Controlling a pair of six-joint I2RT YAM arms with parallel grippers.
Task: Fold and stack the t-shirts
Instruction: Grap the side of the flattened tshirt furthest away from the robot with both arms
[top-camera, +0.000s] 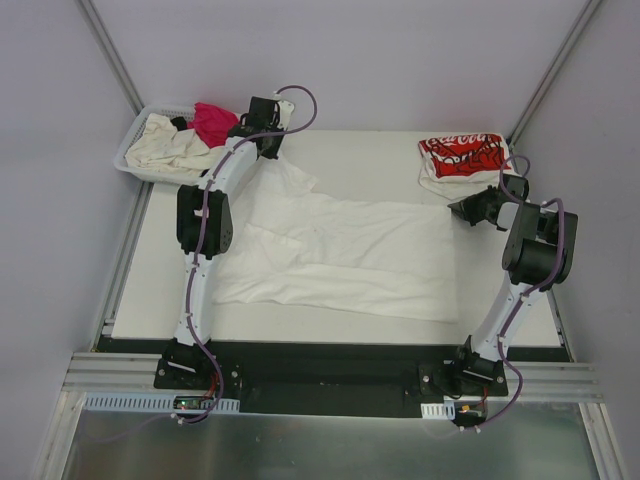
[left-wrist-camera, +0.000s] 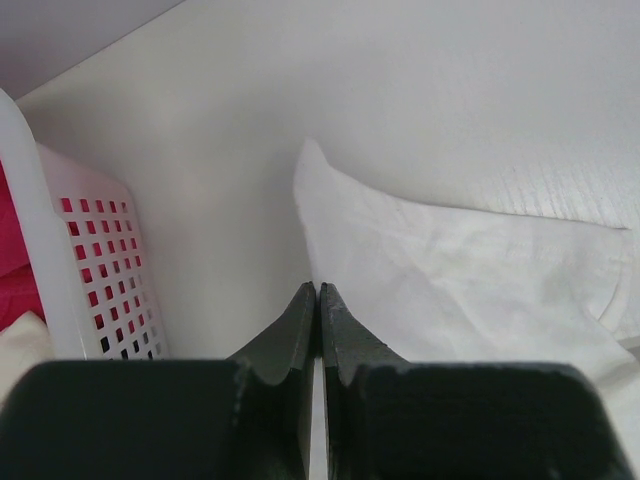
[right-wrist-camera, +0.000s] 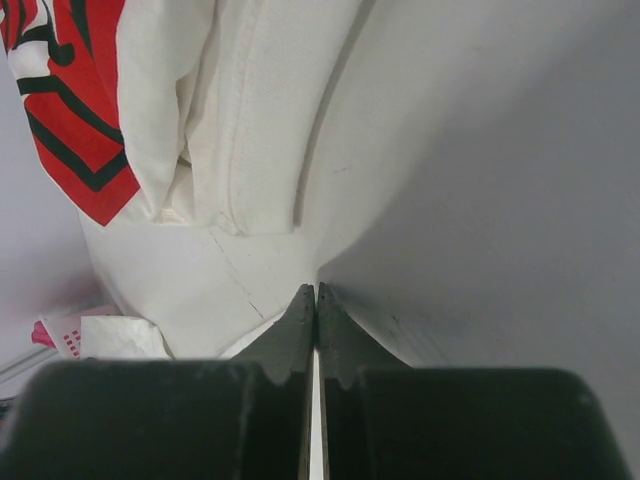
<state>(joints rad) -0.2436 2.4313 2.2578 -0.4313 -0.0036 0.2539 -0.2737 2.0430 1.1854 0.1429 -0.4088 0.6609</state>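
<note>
Top external view gives you the large white t-shirt (top-camera: 340, 255) spread loosely across the middle of the table (top-camera: 160, 290), wrinkled and partly doubled over. Your left gripper (left-wrist-camera: 318, 290) is closed with the big shirt's cloth between its fingers. Its tips sit right at the shirt's far-left corner, beside the white slotted basket (top-camera: 133, 150), which holds a cream shirt (top-camera: 170, 148) and a magenta shirt (top-camera: 212, 120). Your right gripper (right-wrist-camera: 316, 290) is closed too, holding the big shirt's far-right corner — near the folded red-print t-shirt (top-camera: 462, 155) lying at the table's far right corner.
</note>
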